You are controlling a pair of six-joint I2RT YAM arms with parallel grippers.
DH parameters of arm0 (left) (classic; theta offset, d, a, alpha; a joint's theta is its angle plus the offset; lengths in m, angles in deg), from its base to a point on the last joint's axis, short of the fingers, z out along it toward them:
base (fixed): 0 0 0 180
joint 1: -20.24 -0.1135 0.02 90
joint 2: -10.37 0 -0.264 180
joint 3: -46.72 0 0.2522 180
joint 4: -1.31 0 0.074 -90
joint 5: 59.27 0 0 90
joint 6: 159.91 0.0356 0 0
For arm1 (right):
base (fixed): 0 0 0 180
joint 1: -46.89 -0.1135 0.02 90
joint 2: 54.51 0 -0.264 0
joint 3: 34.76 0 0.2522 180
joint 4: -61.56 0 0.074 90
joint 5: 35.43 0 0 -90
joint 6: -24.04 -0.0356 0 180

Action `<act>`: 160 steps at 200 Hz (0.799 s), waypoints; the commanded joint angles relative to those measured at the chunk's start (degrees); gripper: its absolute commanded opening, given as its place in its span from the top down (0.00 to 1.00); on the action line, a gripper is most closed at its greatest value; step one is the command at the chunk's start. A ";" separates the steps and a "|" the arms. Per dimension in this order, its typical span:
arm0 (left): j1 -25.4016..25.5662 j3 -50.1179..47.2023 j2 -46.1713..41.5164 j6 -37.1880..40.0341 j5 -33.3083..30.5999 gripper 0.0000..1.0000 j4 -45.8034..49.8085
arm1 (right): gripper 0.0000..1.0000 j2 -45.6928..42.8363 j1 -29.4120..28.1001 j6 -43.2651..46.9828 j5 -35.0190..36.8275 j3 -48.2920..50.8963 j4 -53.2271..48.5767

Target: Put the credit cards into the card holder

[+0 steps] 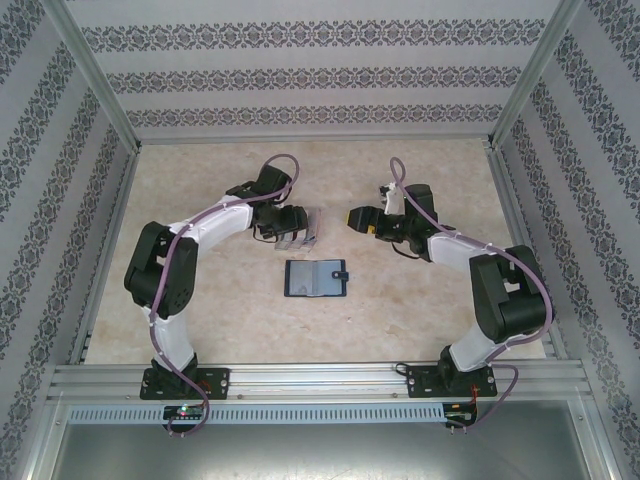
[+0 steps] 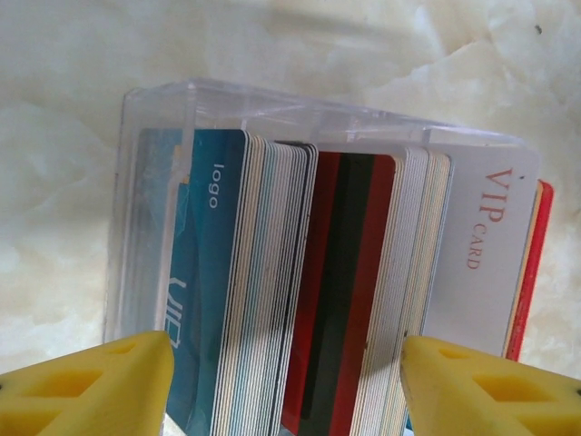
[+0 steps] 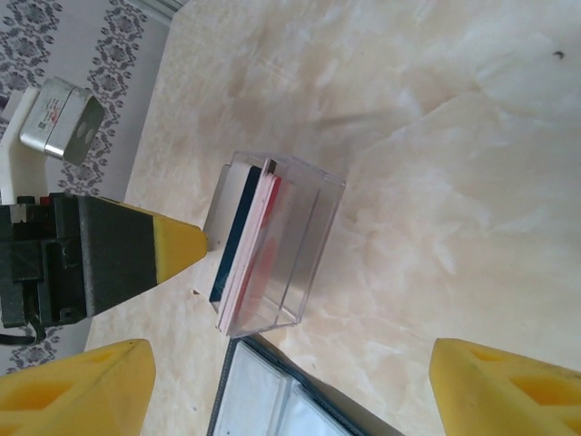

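The credit cards (image 2: 300,291) stand on edge as a thick stack in a clear plastic box (image 2: 163,100): blue, white, red, dark, and a white VIP card. My left gripper (image 2: 288,363) is open, its yellow fingertips (image 2: 109,381) just in front of the stack's near ends, one on each side of the middle cards. From above, the left gripper (image 1: 288,222) is at the box (image 1: 302,232). The card holder (image 1: 315,279) lies open and flat, navy with clear sleeves, just nearer than the box. My right gripper (image 1: 355,217) hovers open to the right of the box, holding nothing.
In the right wrist view the box (image 3: 300,236), the cards (image 3: 241,241) and a corner of the card holder (image 3: 263,400) lie between my open right fingers (image 3: 73,391). Patterned walls and a metal frame rail (image 1: 320,380) bound the pale marble table.
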 commanded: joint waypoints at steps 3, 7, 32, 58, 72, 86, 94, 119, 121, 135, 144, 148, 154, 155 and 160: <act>0.12 0.82 1.21 0.77 5.56 0.33 -2.39 | 0.20 -1.61 0.26 2.50 0.22 0.47 -0.94; 0.14 0.70 1.29 0.77 6.52 0.32 -3.10 | 0.20 -1.62 0.25 2.59 0.20 0.47 -0.94; 0.19 0.77 1.38 0.63 9.37 0.33 -4.39 | 0.20 -1.46 0.25 2.45 0.04 0.56 -0.63; 0.12 0.58 1.14 1.11 10.33 0.34 -5.07 | 0.20 -1.67 0.25 2.59 0.05 0.71 -0.52; 0.15 0.60 1.14 0.97 10.39 0.35 -5.08 | 0.20 -1.59 0.26 2.49 0.03 0.80 -0.42; 0.15 0.11 1.11 0.18 11.29 0.36 -6.33 | 0.20 -1.30 0.35 2.55 -0.37 0.56 -0.47; 0.15 -0.02 1.19 -0.25 11.50 0.37 -7.10 | 0.20 -1.28 0.38 2.60 -0.33 0.71 -0.47; 0.13 0.09 1.56 -1.12 11.41 0.43 -7.85 | 0.20 -1.19 0.45 2.78 -0.25 0.82 -0.54; 0.13 0.01 1.57 -1.22 11.36 0.44 -8.05 | 0.20 -1.10 0.47 2.81 -0.26 0.82 -0.58; 0.16 -0.03 1.56 -1.32 11.18 0.48 -8.55 | 0.20 -1.17 0.59 2.96 -0.37 0.91 -0.68; 0.18 0.30 1.72 -1.22 10.80 0.51 -8.13 | 0.20 -1.19 0.61 2.96 -0.38 1.00 -0.66; 0.13 0.49 1.81 -1.18 10.67 0.53 -7.88 | 0.19 -1.18 0.68 2.99 -0.33 1.00 -0.68; 0.16 0.72 1.83 -1.16 10.22 0.56 -7.37 | 0.20 -1.11 0.71 3.02 -0.38 1.00 -0.76; 0.16 0.75 1.83 -1.17 10.12 0.57 -7.32 | 0.20 -1.11 0.74 3.01 -0.38 1.00 -0.72; 0.19 0.85 1.83 -1.17 9.84 0.60 -7.06 | 0.20 -1.05 0.79 3.01 -0.44 0.93 -0.70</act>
